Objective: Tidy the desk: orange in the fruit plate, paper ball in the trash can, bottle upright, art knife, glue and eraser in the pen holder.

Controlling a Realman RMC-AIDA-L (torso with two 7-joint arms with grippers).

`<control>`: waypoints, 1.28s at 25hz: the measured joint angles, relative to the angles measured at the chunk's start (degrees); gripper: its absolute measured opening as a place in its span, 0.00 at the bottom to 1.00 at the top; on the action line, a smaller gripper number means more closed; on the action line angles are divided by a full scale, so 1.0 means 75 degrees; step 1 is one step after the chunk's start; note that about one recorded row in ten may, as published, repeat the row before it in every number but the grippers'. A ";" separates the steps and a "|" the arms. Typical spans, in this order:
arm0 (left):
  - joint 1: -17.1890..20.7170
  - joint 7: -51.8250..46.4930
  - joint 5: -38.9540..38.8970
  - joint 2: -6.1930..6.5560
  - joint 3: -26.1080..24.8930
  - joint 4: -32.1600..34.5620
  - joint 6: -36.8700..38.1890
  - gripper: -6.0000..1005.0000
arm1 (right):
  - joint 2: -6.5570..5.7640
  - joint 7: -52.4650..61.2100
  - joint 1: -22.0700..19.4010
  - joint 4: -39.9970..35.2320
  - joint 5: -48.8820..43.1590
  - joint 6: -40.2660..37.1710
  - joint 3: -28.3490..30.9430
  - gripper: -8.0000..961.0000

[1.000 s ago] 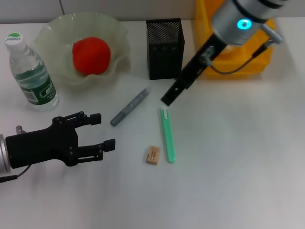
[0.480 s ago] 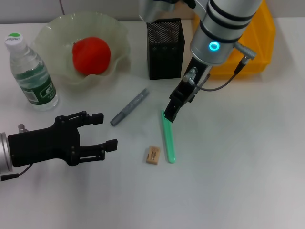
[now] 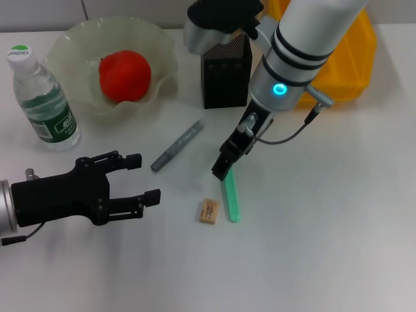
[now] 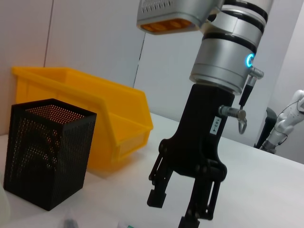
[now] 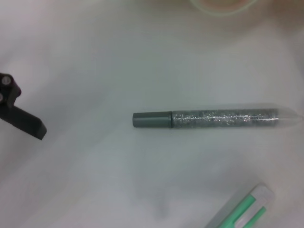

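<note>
Hiding green knife's [image 3: 230,198] top: right claw [image 3: 222,170].

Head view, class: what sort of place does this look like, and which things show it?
Probably a desk set up for a robot tidying test: a mesh pen holder, an eraser and a glue pen lie on a white table.

Silver right arm with black bands, glowing cyan ring, grey cable, black right hand [image 3: 223,170], black left hand [image 3: 140,178]

Blk metal-mesh pen holder [image 3: 224,67], glossy yellow plastic bin [image 4: 90,118], matt white tabletop [image 3: 312,227].
</note>
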 joint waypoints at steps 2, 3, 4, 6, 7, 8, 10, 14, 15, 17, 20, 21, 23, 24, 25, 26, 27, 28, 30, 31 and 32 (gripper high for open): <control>-0.0002 -0.0004 0.0000 0.0000 0.0000 0.0002 -0.0002 0.84 | 0.0000 0.0009 -0.0013 0.0006 0.0084 0.0056 -0.0123 0.81; -0.0013 -0.0019 0.0000 0.0000 -0.0001 0.0004 -0.0005 0.84 | 0.0000 0.0013 -0.0035 0.0012 0.0170 0.0092 -0.0247 0.81; -0.0017 -0.0030 -0.0001 0.0000 -0.0001 0.0005 -0.0006 0.84 | 0.0000 0.0014 -0.0055 0.0013 0.0263 0.0124 -0.0363 0.81; -0.0020 -0.0057 -0.0008 -0.0001 -0.0001 0.0007 -0.0007 0.83 | 0.0000 0.0017 -0.0092 -0.0005 0.0433 0.0162 -0.0593 0.81; -0.0020 -0.0061 -0.0008 -0.0001 -0.0001 0.0007 -0.0007 0.83 | 0.0000 0.0017 -0.0106 -0.0012 0.0512 0.0181 -0.0708 0.81; -0.0020 -0.0067 -0.0011 -0.0002 -0.0001 0.0007 -0.0007 0.83 | 0.0000 0.0021 -0.0113 -0.0011 0.0581 0.0205 -0.0800 0.81; -0.0020 -0.0085 -0.0028 -0.0011 -0.0001 0.0007 -0.0007 0.83 | 0.0000 0.0029 -0.0139 0.0020 0.0636 0.0239 -0.0891 0.81; -0.0017 -0.0094 -0.0052 -0.0013 -0.0001 0.0007 -0.0007 0.83 | 0.0001 0.0040 -0.0199 0.0027 0.0638 0.0309 -0.0927 0.81; -0.0017 -0.0095 -0.0054 -0.0015 -0.0001 0.0007 -0.0005 0.83 | 0.0000 0.0046 -0.0220 0.0026 0.0641 0.0348 -0.0946 0.81; -0.0016 -0.0096 -0.0056 -0.0021 -0.0001 0.0006 0.0000 0.83 | 0.0000 0.0051 -0.0278 0.0021 0.0651 0.0418 -0.1021 0.81; -0.0001 -0.0097 -0.0058 -0.0024 -0.0002 0.0000 0.0005 0.83 | 0.0000 0.0069 -0.0375 -0.0025 0.0859 0.0590 -0.1354 0.81; 0.0004 -0.0098 -0.0059 -0.0024 -0.0001 -0.0001 0.0006 0.83 | 0.0000 0.0069 -0.0375 -0.0025 0.0859 0.0590 -0.1354 0.81; 0.0013 -0.0100 -0.0060 -0.0024 -0.0001 -0.0003 0.0006 0.83 | 0.0000 0.0072 -0.0384 -0.0041 0.0940 0.0647 -0.1492 0.81; 0.0013 -0.0100 -0.0060 -0.0024 -0.0001 -0.0003 0.0006 0.83 | 0.0000 0.0072 -0.0389 -0.0042 0.0946 0.0669 -0.1544 0.81; 0.0011 -0.0100 -0.0061 -0.0024 -0.0001 -0.0005 0.0006 0.83 | 0.0000 0.0073 -0.0399 -0.0061 0.0949 0.0721 -0.1670 0.81; 0.0011 -0.0100 -0.0061 -0.0024 -0.0001 -0.0005 0.0006 0.83 | 0.0000 0.0073 -0.0399 -0.0061 0.0949 0.0721 -0.1670 0.81; 0.0011 -0.0100 -0.0061 -0.0024 -0.0001 -0.0005 0.0006 0.83 | 0.0000 0.0077 -0.0403 -0.0087 0.0957 0.0742 -0.1738 0.81; -0.0003 -0.0103 -0.0061 -0.0024 -0.0001 -0.0056 0.0003 0.83 | 0.0000 0.0081 -0.0406 -0.0109 0.0970 0.0757 -0.1793 0.81; -0.0014 -0.0104 -0.0061 -0.0021 -0.0002 -0.0086 -0.0001 0.83 | 0.0000 0.0085 -0.0413 -0.0147 0.1020 0.0779 -0.1891 0.81; -0.0014 -0.0104 -0.0061 -0.0021 -0.0002 -0.0086 -0.0001 0.83 | 0.0000 0.0087 -0.0415 -0.0162 0.1042 0.0788 -0.1920 0.81; -0.0015 -0.0104 -0.0061 -0.0019 -0.0001 -0.0089 -0.0001 0.83 | 0.0000 0.0087 -0.0417 -0.0170 0.1050 0.0790 -0.1926 0.81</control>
